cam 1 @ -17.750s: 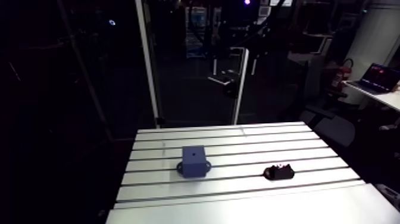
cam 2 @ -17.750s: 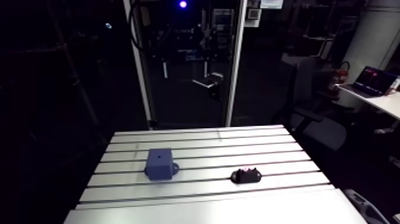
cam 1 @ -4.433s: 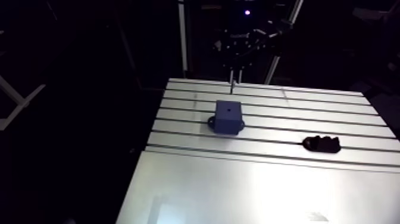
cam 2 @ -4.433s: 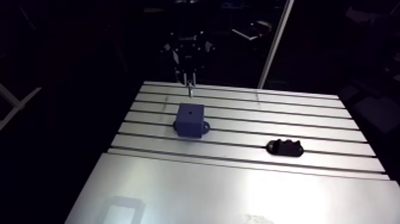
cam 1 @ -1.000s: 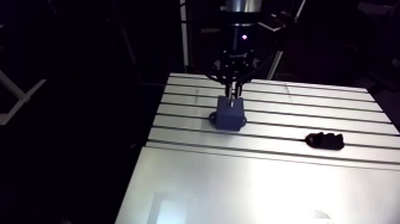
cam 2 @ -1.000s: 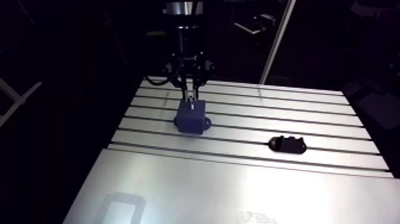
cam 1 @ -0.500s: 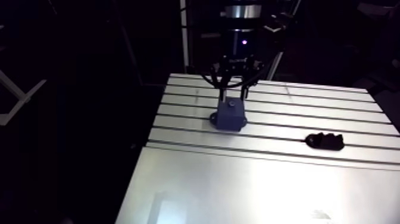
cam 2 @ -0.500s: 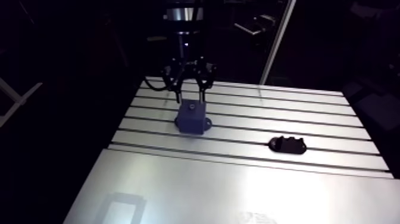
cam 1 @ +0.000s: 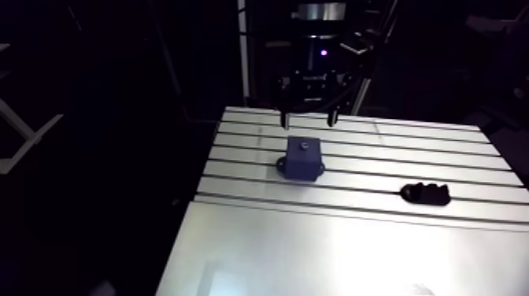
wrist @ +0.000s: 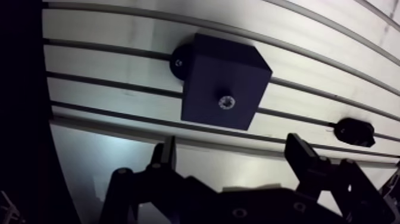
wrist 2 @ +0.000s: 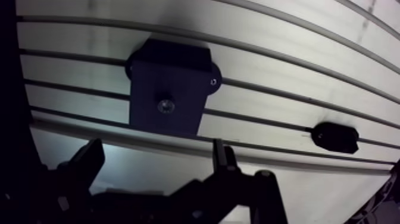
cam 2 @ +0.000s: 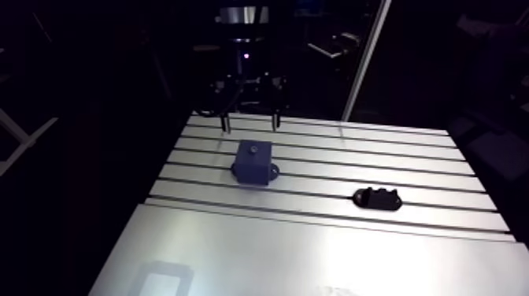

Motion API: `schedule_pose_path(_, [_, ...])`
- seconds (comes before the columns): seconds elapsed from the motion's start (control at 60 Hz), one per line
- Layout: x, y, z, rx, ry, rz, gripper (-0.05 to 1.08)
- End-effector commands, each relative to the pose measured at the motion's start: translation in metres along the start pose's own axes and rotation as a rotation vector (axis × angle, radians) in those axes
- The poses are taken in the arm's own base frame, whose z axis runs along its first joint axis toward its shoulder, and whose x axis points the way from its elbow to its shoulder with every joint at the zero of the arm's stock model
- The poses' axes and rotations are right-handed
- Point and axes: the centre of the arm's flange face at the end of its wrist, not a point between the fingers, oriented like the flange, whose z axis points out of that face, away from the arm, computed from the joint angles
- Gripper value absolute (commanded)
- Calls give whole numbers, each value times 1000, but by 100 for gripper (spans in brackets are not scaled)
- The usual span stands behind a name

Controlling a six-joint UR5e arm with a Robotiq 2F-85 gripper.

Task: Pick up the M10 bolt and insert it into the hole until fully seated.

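A dark blue block [cam 1: 304, 157] with side lugs stands on the slotted aluminium table [cam 1: 354, 252]. The bolt [wrist: 225, 102] sits in the hole in the block's top face, only its round head showing. My gripper [wrist: 232, 143] hangs above the block, a little behind it in the arm view [cam 1: 307, 120]. It is open, its two fingers spread wide with nothing between them and clear of the block.
A small black holder [cam 1: 425, 194] lies on the table to the right of the block, seen also in the wrist view as the black holder [wrist: 354, 131]. A smooth plate [cam 1: 331, 260] covers the table's near part. The table's left edge drops into darkness.
Just before, my gripper stood low over the block's top with its fingers close around the bolt. Now it has opened and risen clear, leaving the bolt in the hole.
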Motion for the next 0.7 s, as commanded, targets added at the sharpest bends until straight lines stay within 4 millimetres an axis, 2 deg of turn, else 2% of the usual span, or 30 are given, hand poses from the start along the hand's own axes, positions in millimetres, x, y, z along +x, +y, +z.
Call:
schedule_pose_path(0.017, [-18, 9, -56, 0, 44, 18, 0])
schedule_pose_path(0.133, [-30, 19, -83, 1, 62, 44, 0])
schedule_pose_path(0.15, [-37, 28, -103, 2, 81, 63, 0])
schedule_pose_path(0.2, [-41, 31, -113, 2, 89, 71, 0])
schedule_pose_path(0.25, [-54, 43, -146, 5, 108, 94, 0])
schedule_pose_path(0.267, [-54, 43, -146, 5, 108, 94, 0])
schedule_pose_path(0.317, [-66, 54, -175, 6, 132, 115, 0])
schedule_pose_path(0.367, [-71, 57, -184, 6, 141, 122, 0])
schedule_pose_path(0.417, [-85, 62, -202, 5, 156, 136, 0])
schedule_pose_path(0.5, [-94, 68, -206, 9, 157, 149, 0])
schedule_pose_path(0.6, [-119, 77, -209, 13, 172, 171, 0])
schedule_pose_path(0.7, [-126, 78, -211, 15, 180, 175, 0])
